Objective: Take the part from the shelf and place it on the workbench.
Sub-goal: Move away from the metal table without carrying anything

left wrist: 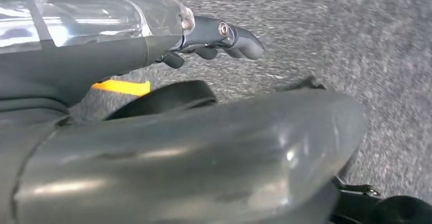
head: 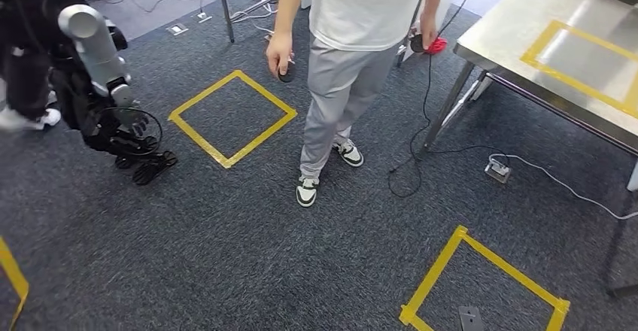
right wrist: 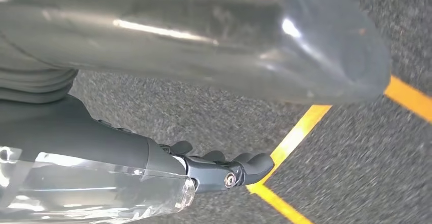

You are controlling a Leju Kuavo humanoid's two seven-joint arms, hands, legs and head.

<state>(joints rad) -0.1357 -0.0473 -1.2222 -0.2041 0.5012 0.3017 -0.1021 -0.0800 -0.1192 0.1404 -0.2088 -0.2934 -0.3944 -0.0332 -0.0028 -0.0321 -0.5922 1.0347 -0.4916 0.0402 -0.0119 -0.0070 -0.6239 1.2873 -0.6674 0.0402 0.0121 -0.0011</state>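
Dark carpet point(head: 226, 256), yellow tape squares point(head: 232, 118), steel workbench point(head: 511, 37)

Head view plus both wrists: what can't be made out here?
- Other robot's hand: in the head view its dark fingers merge with dark parts behind.
- Left hand: in the left wrist view the thick thumb blocks the palm. Whether it holds anything cannot be told.
- Workbench: head view, cut off by the top and right edges.
- Dark object in the person's hand: head view, too small to identify.

Other robot's silver arm point(head: 94, 41), black hand point(head: 143, 154), seemingly cable-looped.
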